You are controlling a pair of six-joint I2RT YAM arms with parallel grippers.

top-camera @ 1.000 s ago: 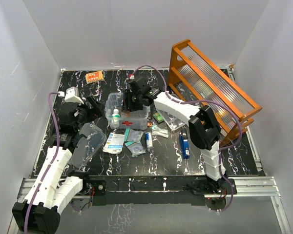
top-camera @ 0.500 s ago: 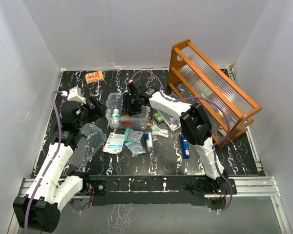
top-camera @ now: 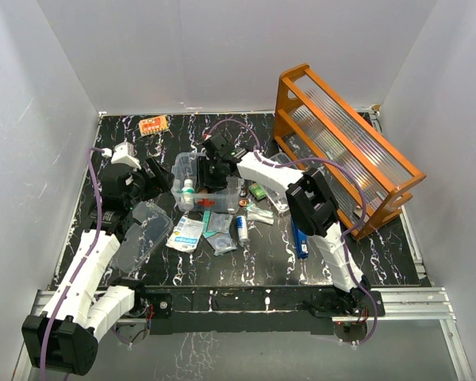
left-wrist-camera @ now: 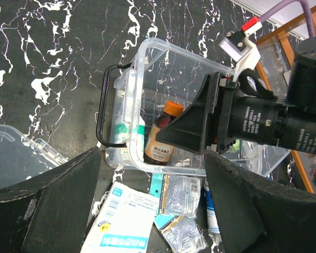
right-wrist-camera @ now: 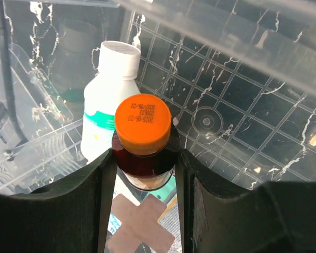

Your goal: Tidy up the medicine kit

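Note:
The medicine kit (top-camera: pixel 208 189) is a clear box standing open mid-table, with a red cross (right-wrist-camera: pixel 141 227) on its front wall and a dark handle (left-wrist-camera: pixel 102 115) at one end. My right gripper (right-wrist-camera: pixel 142 158) reaches down into it, opening around a brown bottle with an orange cap (right-wrist-camera: pixel 143 132). That brown bottle (left-wrist-camera: pixel 161 141) stands beside a white bottle (right-wrist-camera: pixel 108 95) in the box. The kit's clear lid (top-camera: pixel 140 230) lies on the table to the left. My left gripper (left-wrist-camera: pixel 152 153) hovers open just left of the box, holding nothing.
A large orange rack (top-camera: pixel 345 139) leans at the back right. In front of the box lie a white-and-blue packet (left-wrist-camera: pixel 121 224), foil sachets (left-wrist-camera: pixel 180 190), a white tube (top-camera: pixel 242 230) and a blue tube (top-camera: pixel 300 236). An orange blister pack (top-camera: pixel 153 125) sits at the back left.
My right gripper has shifted slightly left and down into the box with the brown bottle. The left gripper has come down a little.

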